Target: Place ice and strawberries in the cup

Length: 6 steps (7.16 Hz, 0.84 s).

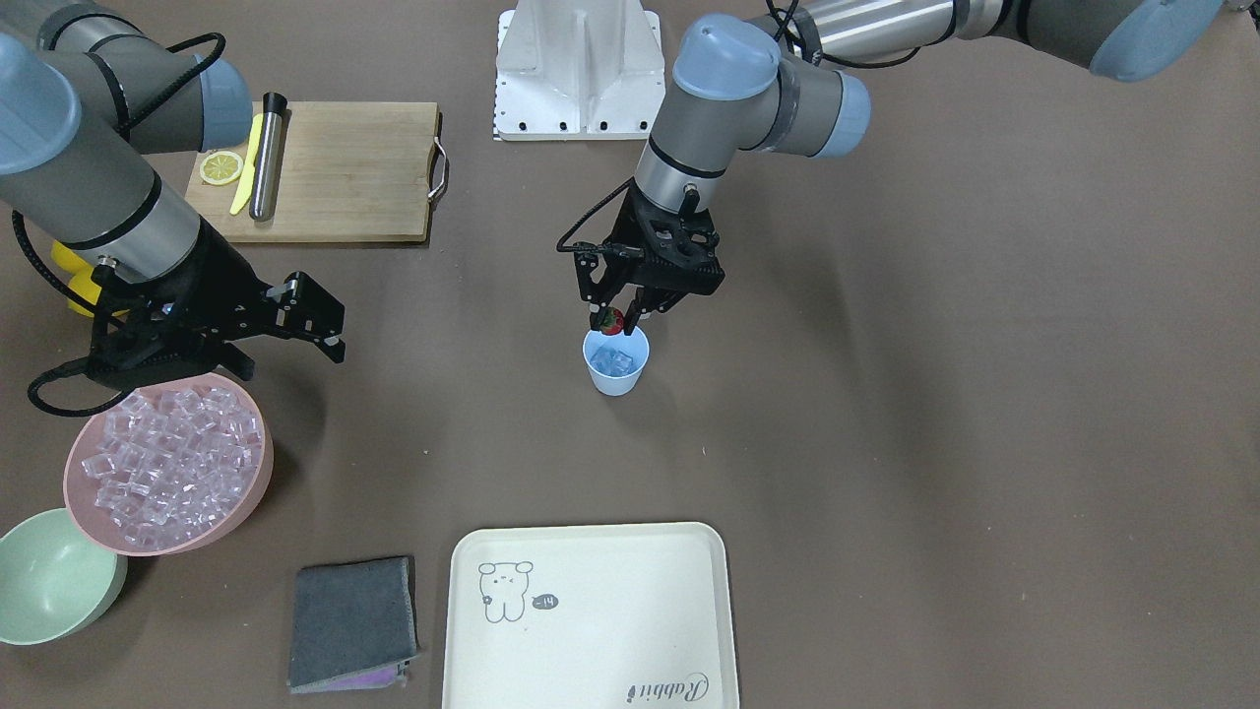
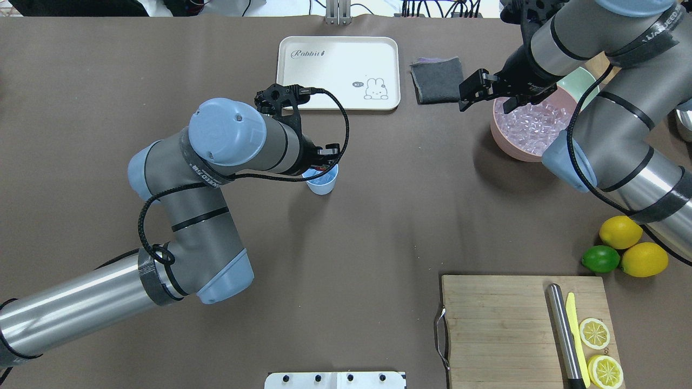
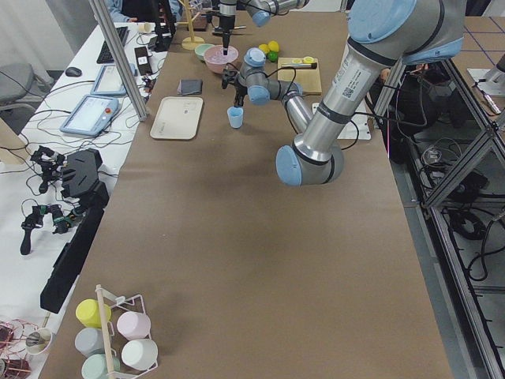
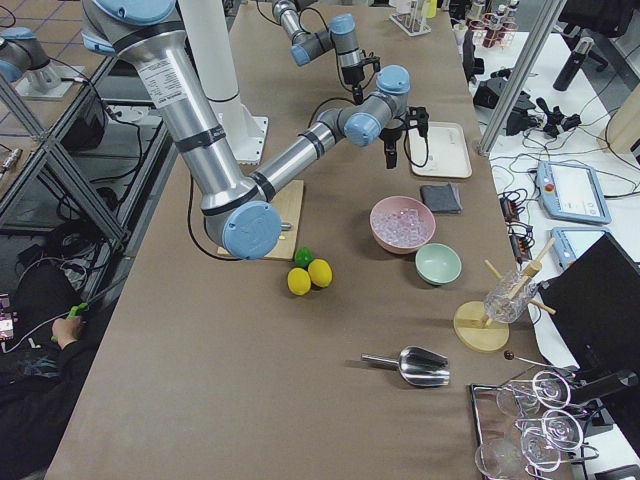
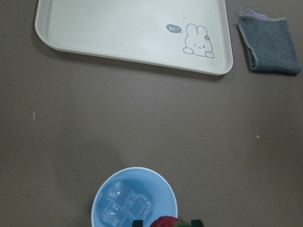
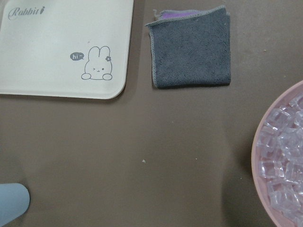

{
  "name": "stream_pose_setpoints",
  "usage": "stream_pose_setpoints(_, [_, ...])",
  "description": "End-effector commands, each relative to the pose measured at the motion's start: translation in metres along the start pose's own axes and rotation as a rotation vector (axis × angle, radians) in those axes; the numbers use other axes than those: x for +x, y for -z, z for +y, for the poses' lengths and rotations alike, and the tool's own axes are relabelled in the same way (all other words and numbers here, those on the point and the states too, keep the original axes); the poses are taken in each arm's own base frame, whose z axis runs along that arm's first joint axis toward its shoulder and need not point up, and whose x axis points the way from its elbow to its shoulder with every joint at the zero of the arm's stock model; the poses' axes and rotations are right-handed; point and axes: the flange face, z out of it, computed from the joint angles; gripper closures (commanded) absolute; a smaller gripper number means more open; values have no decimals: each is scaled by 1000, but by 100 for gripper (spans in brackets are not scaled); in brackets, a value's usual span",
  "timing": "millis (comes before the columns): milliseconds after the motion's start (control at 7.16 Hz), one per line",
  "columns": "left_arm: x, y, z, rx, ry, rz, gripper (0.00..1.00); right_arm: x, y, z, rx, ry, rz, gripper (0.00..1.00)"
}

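Going by the front-facing camera, far left is a pale-green plastic bowl (image 1: 49, 581). Just beside it, at its 1 o'clock, is a round pink bowl (image 1: 258, 483) heaped with clear glassy ice cubes (image 1: 167, 463). The right gripper (image 1: 330, 330) hangs just off that bowl's 1 o'clock edge with nothing visibly in it, and its fingers are wide open. Next along there's a folded grey cloth (image 1: 352, 622), a wooden cutting board (image 1: 345, 177) up on the robot's side, and a cream rectangular tray (image 1: 591, 670). Then the main event: the small light-blue plastic cup (image 1: 616, 379) sits mid-table with a few cubes already inside. The left gripper (image 1: 614, 313) is pinched tight on the tiny red strawberry (image 1: 611, 320) right above the cup's 12 o'clock rim. In the left wrist view the berry sits at about 5 o'clock of the mouth, more over the lip than the middle. So I'd nudge toward the centre first, stay low, then open slowly, otherwise it could clip the rim or bounce off the ice. Room isn't an issue imo: there's brown table (image 1: 886, 443) all round, the tray at 6 o'clock is well apart, and 3 o'clock is wide open for pulling out.
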Motion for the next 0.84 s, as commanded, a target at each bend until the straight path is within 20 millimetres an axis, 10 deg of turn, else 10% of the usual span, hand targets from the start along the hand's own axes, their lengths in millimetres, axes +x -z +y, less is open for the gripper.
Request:
stream_pose_setpoints(0, [-3,-7,0,-1,-9,-10,81,1,-1,1,-2,-2,1,0])
stream_pose_setpoints(140, [-5,-7,-2,23,-10,-18,3,1,-1,1,-2,-2,1,0])
stream_pose_setpoints(419, [-5,-4,-9,65,-72,-34,2,1,-2,1,-6,0,1,0])
stream_pose_setpoints(699, [-39,19,-64,128,-249,-80,2,11,1,0,-7,5,4,0])
